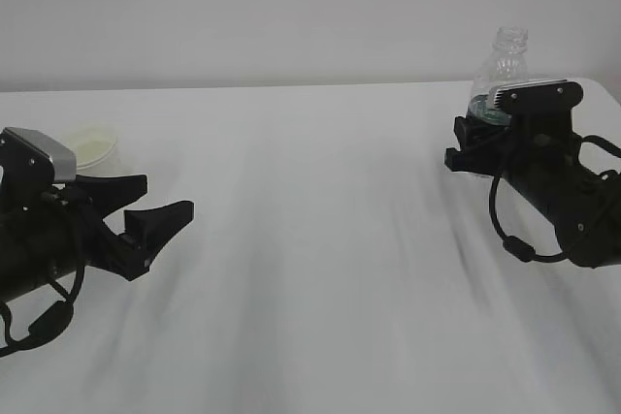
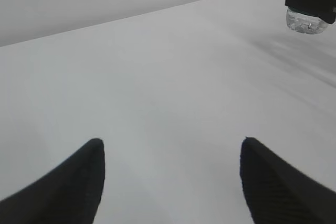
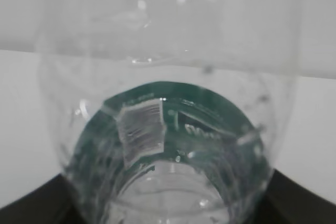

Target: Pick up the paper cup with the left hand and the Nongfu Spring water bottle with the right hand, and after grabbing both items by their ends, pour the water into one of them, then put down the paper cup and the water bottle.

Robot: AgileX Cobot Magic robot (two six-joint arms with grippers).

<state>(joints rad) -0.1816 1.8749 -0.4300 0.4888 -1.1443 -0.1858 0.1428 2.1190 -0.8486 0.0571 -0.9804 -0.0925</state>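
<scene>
The Nongfu Spring water bottle (image 1: 502,70) stands upright, uncapped mouth up, at the table's (image 1: 320,239) far right, gripped around its green label by the right hand (image 1: 485,138). The paper cup (image 1: 93,143) sits upright far left, behind the left hand (image 1: 160,225), whose jaws gape empty.

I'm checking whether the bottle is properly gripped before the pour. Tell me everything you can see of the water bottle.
The Nongfu Spring water bottle is small, clear ribbed plastic with a dark green label band and an uncapped neck. It stands upright near the far right of the white table, and the right hand is closed around its lower body at the label, hiding much of it. In the left wrist view its base appears to hang just above the table. Any water inside cannot be made out.
</scene>
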